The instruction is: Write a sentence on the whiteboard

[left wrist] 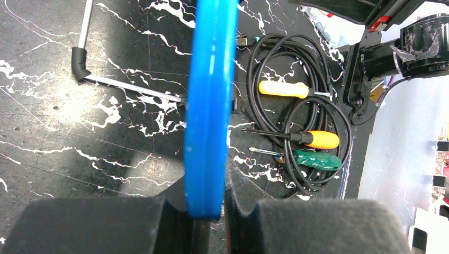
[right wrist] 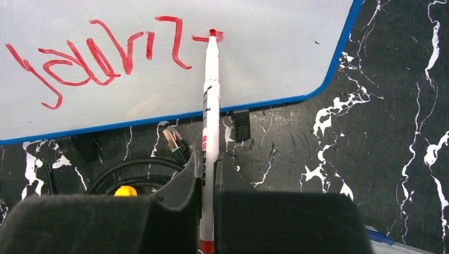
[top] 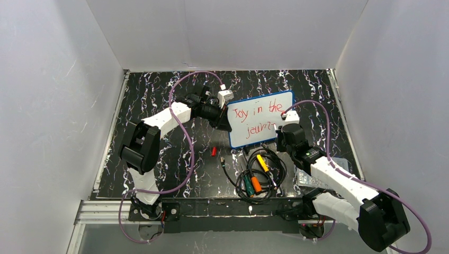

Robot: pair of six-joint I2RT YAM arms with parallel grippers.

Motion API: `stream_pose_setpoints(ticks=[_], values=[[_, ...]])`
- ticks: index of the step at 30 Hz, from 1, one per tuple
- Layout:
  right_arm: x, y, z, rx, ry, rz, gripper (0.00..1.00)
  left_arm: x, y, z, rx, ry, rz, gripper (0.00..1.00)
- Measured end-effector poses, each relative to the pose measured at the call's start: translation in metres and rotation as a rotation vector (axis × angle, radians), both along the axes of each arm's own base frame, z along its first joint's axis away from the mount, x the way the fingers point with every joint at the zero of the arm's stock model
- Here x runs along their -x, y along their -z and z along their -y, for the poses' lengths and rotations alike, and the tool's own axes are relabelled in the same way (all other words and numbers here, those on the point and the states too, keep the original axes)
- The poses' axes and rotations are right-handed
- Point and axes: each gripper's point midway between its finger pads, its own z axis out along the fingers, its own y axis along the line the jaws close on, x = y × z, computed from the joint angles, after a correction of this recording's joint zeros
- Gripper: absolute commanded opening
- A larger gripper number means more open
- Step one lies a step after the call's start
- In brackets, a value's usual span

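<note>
The black marbled worktop (top: 159,159) carries the whiteboard (top: 259,135) toward the middle of its far edge, face tilted up toward the overhead camera. The left gripper (left wrist: 207,209) is clamped on the blue rim at the board's left edge. Whether the board's near edge rests on the worktop cannot be told. Between the board and the worktop's near edge lies a coiled black cable (left wrist: 290,36) with screwdrivers (top: 256,182) inside it.

The right gripper (right wrist: 207,185) is clenched around a white marker (right wrist: 210,95). The marker's long axis runs straight away from the fingers and roughly across the line of writing. Its red tip touches the board at the right end of the lower line of the sentence (right wrist: 100,58).

The next strokes depend on what lies to the right of that tip. There is a short stretch of bare white there, then the board's rounded corner and blue rim. The right arm is the nearer one to this unwritten end, and the left arm is occupied at the opposite edge. Room for more letters looks tight, so the writing may have to stay small or drop toward the board's near edge. The cable coil just beyond that edge lies clear of the wrist.
</note>
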Motion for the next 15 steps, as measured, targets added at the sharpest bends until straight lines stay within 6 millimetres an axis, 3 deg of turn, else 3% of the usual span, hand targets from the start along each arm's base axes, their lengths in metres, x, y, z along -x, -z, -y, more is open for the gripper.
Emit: stream_pose_setpoints(ticks=[15], values=[[0.0002,-0.0062,-0.0073,-0.036,-0.027,0.014,0.01,0.0001,-0.0003,0.0001,0.001,0.001,0.0,0.0]])
